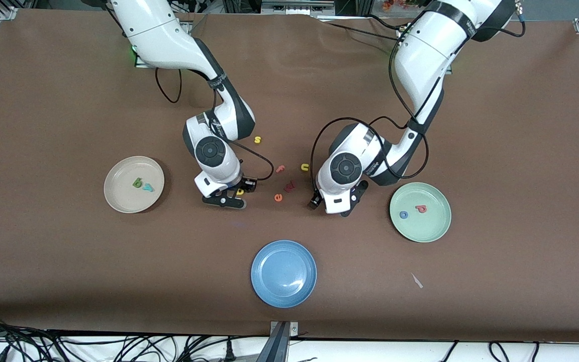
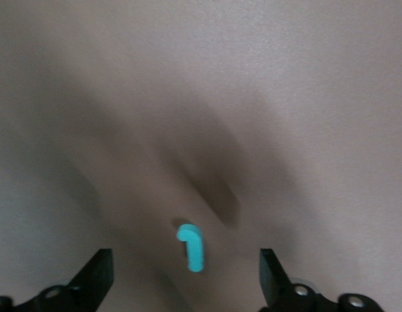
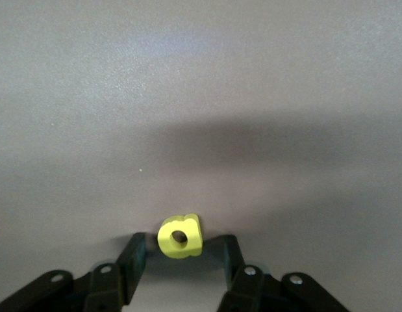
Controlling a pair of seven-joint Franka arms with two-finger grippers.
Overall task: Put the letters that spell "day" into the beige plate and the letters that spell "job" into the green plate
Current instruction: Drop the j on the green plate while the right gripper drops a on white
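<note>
While two plates (image 1: 118, 201) hold two letters (image 1: 142, 185) each

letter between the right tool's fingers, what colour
Yellow: the round-bowled "a", seen best in the right wrist view.

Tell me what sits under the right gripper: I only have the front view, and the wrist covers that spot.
Observer: The yellow "a" lies on the table between the fingers of the right gripper, with a gap on each side.
Operator: So it is not gripped. And under the left gripper?
Observer: The left gripper is wide open over the teal "j", which lies flat on the table, untouched.
Operator: Is the "j" lined up with it?
Observer: Yes, it lies roughly midway between the two fingers.
</note>
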